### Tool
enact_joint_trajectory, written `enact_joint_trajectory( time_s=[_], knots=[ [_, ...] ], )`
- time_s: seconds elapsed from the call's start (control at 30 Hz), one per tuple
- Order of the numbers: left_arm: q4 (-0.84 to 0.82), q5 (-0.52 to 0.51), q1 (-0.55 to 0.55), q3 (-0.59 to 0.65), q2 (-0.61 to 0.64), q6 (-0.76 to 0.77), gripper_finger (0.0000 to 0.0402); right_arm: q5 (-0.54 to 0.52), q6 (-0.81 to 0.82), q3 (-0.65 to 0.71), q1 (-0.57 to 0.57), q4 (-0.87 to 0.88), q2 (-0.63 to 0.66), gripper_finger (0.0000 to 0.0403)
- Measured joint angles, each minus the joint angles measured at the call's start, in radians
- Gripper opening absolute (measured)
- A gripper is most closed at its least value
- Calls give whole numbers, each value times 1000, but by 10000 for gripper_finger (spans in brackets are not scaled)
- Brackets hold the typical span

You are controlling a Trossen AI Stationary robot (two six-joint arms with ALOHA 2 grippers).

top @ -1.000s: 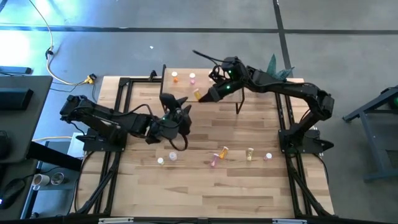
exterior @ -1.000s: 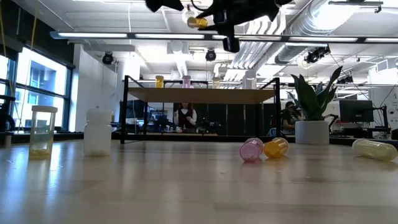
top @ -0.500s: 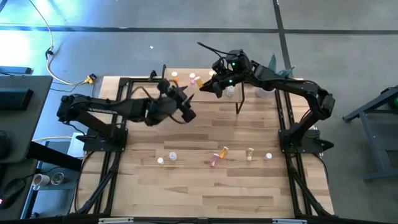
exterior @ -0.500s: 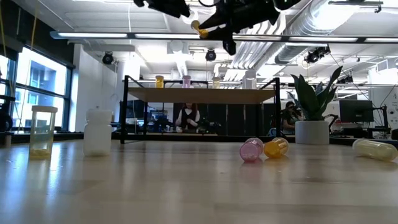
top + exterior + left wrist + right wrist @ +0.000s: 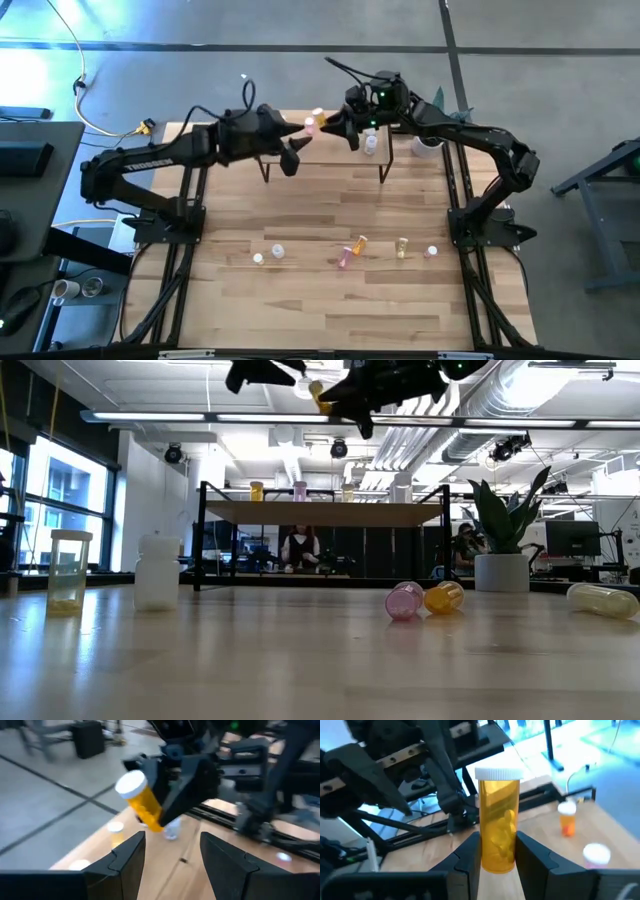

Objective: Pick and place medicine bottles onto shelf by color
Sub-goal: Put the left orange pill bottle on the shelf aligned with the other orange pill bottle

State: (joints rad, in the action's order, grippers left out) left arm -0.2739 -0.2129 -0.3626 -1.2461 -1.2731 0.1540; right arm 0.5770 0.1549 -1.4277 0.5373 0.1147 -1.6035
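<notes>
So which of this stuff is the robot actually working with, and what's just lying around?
In use:
- yellow bottle, held in right gripper
- left gripper, open
- shelf
- bottles on shelf

Just there:
- potted plant
- yellow cable

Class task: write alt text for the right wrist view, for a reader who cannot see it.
The right end effector grips an upright orange medicine bottle with a white cap. Beyond it, the left arm faces it, and an orange bottle and a white-capped bottle stand on the wooden shelf.
</notes>
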Motion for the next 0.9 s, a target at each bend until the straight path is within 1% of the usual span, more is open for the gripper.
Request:
enact_joint_trajectory(
  time_s=[0.1, 0.17, 0.23, 0.4, 0.53, 0.63, 0.7, 0.9],
  knots=[
    [34, 109, -46, 0, -3, -7, 179, 3, -99, 0, -2, -24, 0, 92],
    [58, 157, -69, 0, -12, -14, 179, 7, -161, 0, -5, -30, 0, 92],
    [74, 177, -92, 1, -18, -7, 179, 8, -211, 0, -7, -30, 0, 92],
    [106, 179, -134, 0, -16, 28, 179, 10, -289, 0, -8, -31, 0, 92],
    [127, 182, -154, 0, -16, 37, 179, 10, -295, 0, -8, -50, 0, 92],
    [139, 213, -162, 0, -16, 54, 179, 10, -292, 0, -8, -80, 0, 92],
    [165, 248, -162, 0, -16, 76, 179, 10, -285, 0, -9, -100, 1, 92],
    [261, 253, -162, 0, -23, 79, 179, 8, -241, 0, -40, -144, 1, 92]
  ],
)
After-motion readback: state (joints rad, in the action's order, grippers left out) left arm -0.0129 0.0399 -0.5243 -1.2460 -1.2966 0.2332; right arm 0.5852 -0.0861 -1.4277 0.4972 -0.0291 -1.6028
